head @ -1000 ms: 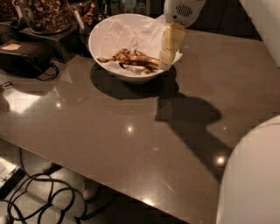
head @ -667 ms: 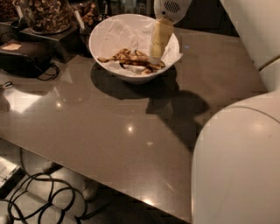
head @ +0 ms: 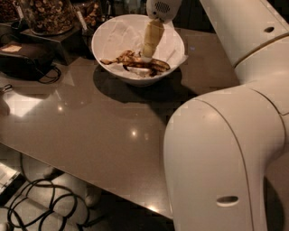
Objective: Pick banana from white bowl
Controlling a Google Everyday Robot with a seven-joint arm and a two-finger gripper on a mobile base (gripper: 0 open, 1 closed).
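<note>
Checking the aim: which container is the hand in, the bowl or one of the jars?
The white bowl: the hand dips into it, right at the banana; the snack jars stand apart at the left.

My gripper (head: 147, 54), top centre of frame over the white bowl (head: 103, 49), looks like pale yellow matt plastic. The bowl is glossy and smooth, lined with crumpled white paper (head: 121, 35). The banana (head: 143, 64) peel is limp, dull, blotchy brown. The table (head: 104, 122) is smooth, polished grey-brown, mirroring light spots. My arm shell (head: 216, 153), right, is smooth white plastic with a soft sheen. The glass jar (head: 47, 13), upper left, is shiny.
</note>
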